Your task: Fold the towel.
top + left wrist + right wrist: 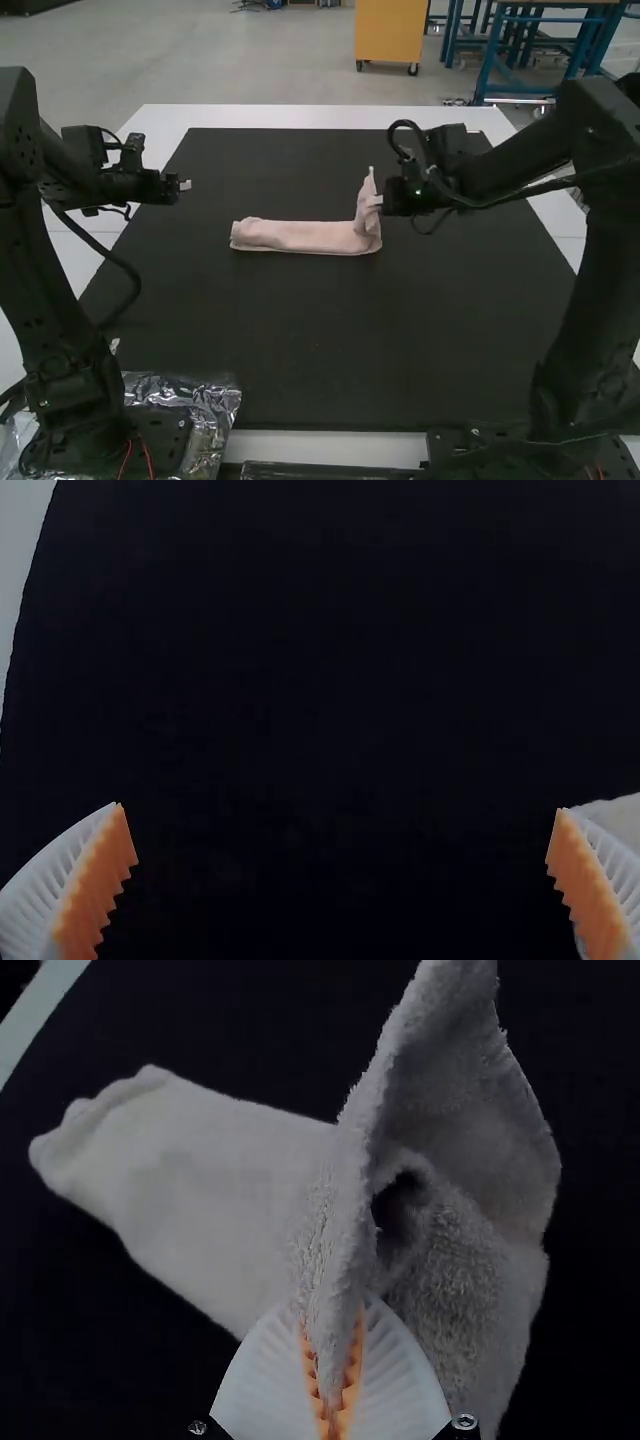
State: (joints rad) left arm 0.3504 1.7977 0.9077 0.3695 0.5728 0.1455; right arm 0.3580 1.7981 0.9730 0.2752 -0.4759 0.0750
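The pink towel (300, 237) lies as a long narrow folded strip on the black mat, its end toward the right arm raised upright. At that raised end, my right gripper (376, 201) is shut on the cloth. In the right wrist view the towel (200, 1175) stretches away flat, while a layer stands pinched between the pads of my right gripper (332, 1390). My left gripper (186, 185) is held over the mat's far left part, apart from the towel. In the left wrist view, my left gripper (342, 830) is open with nothing between its fingers; a bit of pale cloth (622, 815) shows beside one finger.
A black mat (330, 340) covers most of the white table (300, 115). Crinkled silver plastic (212, 400) lies near the left arm's base, at the near edge. Both arms stand at the table's sides.
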